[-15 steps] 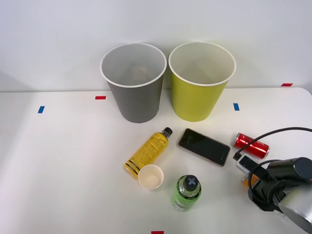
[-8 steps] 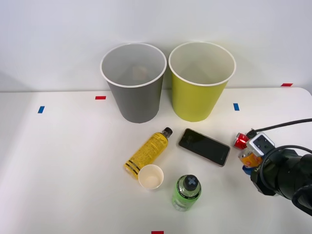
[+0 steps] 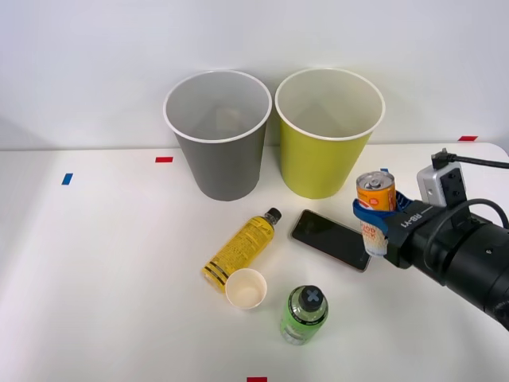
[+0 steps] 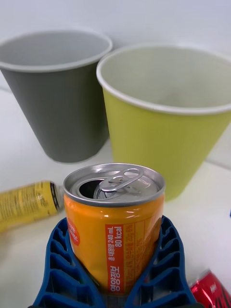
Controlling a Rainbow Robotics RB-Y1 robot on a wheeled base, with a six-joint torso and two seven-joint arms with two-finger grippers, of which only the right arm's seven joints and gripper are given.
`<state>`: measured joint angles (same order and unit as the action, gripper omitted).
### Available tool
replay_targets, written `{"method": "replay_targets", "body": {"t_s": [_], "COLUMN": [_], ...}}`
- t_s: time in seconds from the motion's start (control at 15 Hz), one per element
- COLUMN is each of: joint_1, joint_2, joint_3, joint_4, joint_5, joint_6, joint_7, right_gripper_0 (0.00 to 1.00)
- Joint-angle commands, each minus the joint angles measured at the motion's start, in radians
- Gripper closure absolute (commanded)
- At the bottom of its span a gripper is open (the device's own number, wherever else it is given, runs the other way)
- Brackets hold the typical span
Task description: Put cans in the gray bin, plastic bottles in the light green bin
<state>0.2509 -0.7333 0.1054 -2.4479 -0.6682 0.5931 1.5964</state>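
Right gripper (image 3: pixel 374 216) pinches the orange-topped can (image 3: pixel 375 192) between its blue ribbed fingers (image 4: pixel 60 262), one pressed to each side of the can's body. That can stands upright in the grip, long axis vertical, its opened pull-tab end facing up, held above the tabletop (image 3: pixel 103 270) at the right side of the front view, in front of the light green bin (image 3: pixel 328 151) and slightly to its right. Just beside the can, toward the left, a black phone (image 3: pixel 330 239) lies flat, its near corner under the can. The gray bin (image 3: pixel 219 147) stands touching or almost touching the green one, further left. In the wrist view a glossy red can (image 4: pixel 211 291) lies beside the gripper. The yellow bottle (image 3: pixel 242 248) lies on its side with its black cap pointing toward the bins; a cream paper cup (image 3: pixel 245 288) sits at its base, and the stout green bottle (image 3: pixel 304 314) stands upright nearby.
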Motion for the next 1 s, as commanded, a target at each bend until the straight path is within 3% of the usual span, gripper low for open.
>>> {"method": "replay_targets", "body": {"t_s": [0.07,0.33,0.53,1.0], "joint_1": [-0.032,-0.160,-0.331,-0.776], "joint_2": [0.022,0.034,0.038,0.187], "joint_3": [0.045,0.066,0.109,0.332], "joint_4": [0.000,0.006,0.092,0.537], "joint_5": [-0.022,-0.044,-0.146,-0.171], "joint_6": [-0.162,-0.173,-0.173,-0.268], "joint_7": [-0.003,-0.019,-0.044,-0.058], "right_gripper_0": [1.00,1.00,1.00,1.00]}}
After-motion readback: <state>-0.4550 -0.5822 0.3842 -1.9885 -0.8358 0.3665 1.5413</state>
